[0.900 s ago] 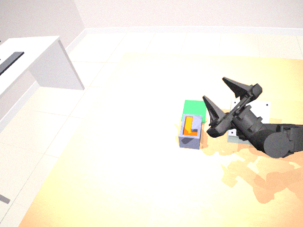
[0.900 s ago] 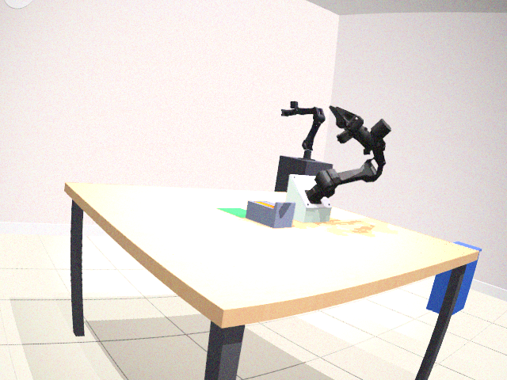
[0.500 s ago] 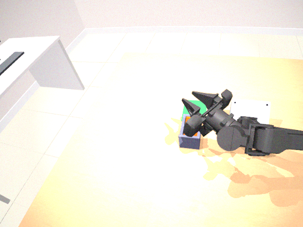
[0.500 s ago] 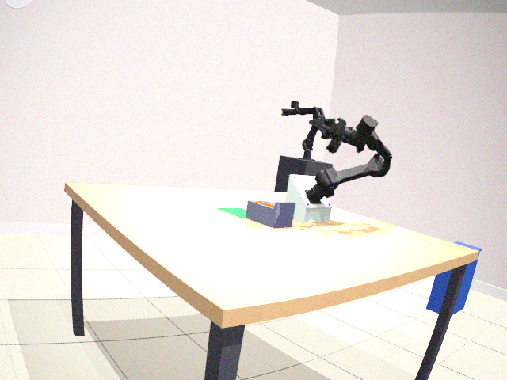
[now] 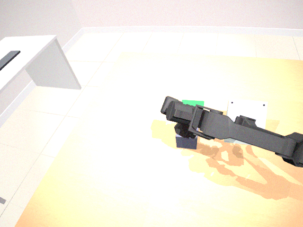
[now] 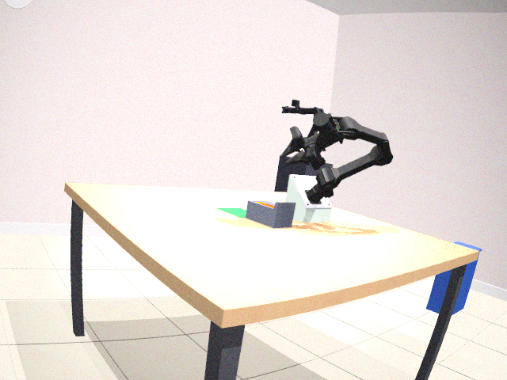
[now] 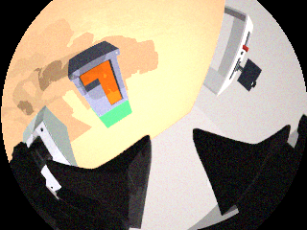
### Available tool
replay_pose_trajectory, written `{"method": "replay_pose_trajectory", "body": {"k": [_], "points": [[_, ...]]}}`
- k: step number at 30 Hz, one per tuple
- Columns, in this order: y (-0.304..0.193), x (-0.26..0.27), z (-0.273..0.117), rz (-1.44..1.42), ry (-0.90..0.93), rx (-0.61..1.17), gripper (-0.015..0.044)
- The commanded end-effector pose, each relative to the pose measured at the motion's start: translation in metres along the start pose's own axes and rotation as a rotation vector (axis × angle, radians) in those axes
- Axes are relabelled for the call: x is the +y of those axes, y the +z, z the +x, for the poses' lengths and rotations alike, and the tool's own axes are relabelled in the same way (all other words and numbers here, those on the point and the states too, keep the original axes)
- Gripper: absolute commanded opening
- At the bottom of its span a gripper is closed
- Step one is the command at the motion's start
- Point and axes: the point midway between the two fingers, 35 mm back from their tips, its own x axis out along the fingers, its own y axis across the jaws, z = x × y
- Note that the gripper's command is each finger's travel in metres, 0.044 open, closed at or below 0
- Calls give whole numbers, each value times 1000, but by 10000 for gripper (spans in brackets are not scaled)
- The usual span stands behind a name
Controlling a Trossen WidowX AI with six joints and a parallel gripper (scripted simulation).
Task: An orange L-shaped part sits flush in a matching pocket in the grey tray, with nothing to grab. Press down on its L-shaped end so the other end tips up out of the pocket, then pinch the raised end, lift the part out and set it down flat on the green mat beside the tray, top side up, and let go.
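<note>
Part (image 6: 264, 203) (image 7: 112, 86), orange and L-shaped, sits in its pocket in the grey tray (image 5: 186, 143) (image 6: 261, 212) (image 7: 93, 55). The wrist view shows its hooked end toward the tray's dark end wall and its plain end toward the green mat (image 5: 193, 102) (image 6: 232, 211) (image 7: 116, 115). No raised end can be made out. In the top view the arm (image 5: 259, 136) (image 6: 360, 161) (image 7: 40, 150) hides the part.

The gripper (image 5: 184, 130) (image 6: 285, 157) (image 7: 172, 133) is partly open, its fingers apart with nothing pinched between them. It stands above the tray, well apart from the part, its fingers slanting downward in the exterior view. In the top view its fingertips are hard to tell from the rest of the dark arm.

The mat lies flat on the table (image 5: 122, 170) (image 6: 163, 245) (image 7: 168, 72), just beside the tray. Near the tray stands the pale base (image 5: 247, 109) (image 6: 300, 196) (image 7: 59, 129) that bears the arm; the marks at its corners are plain dark dots. Across the room, a white desk (image 5: 29, 46) carries a dark slab (image 5: 8, 58), too blurred to read any lettering. A blue bin (image 6: 446, 290) stands on the floor beyond the table.
</note>
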Motion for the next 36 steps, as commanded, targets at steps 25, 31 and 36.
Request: {"method": "replay_pose_trajectory", "body": {"k": [25, 31, 36], "points": [[37, 42, 47, 1339, 1013, -114, 180], [63, 63, 74, 1339, 1010, -113, 180], [82, 82, 90, 1339, 1014, -117, 180]]}}
